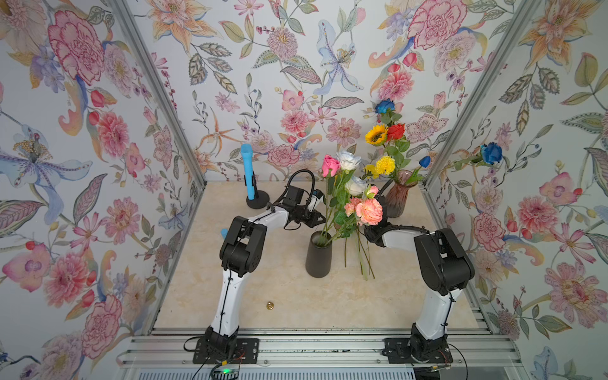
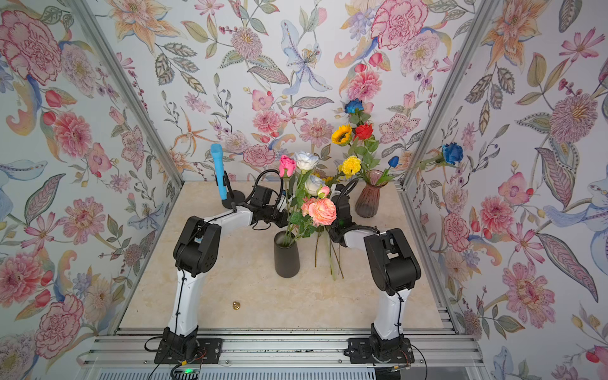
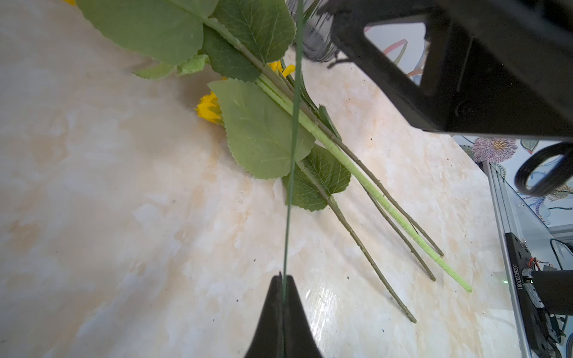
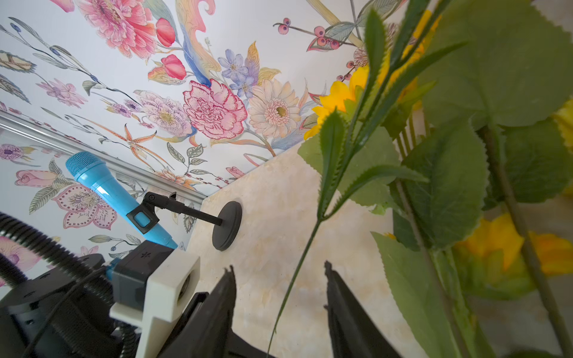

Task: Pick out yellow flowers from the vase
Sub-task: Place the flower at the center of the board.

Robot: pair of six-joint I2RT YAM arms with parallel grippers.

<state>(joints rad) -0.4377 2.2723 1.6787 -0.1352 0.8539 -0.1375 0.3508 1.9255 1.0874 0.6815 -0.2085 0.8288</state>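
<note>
Pinching a thin green stem (image 3: pixel 287 217) tight in the left gripper (image 3: pixel 282 279), threaded lengthwise between the spread, unclosed jaws of the nearby right gripper (image 4: pixel 279 266).

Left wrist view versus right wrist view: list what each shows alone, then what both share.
Left wrist only: the left gripper shut on a thin green stem, and bare stem ends. Right wrist only: the blue microphone on its stand, and the right gripper open. Both: yellow flowers, broad green leaves, the marble table.
</note>
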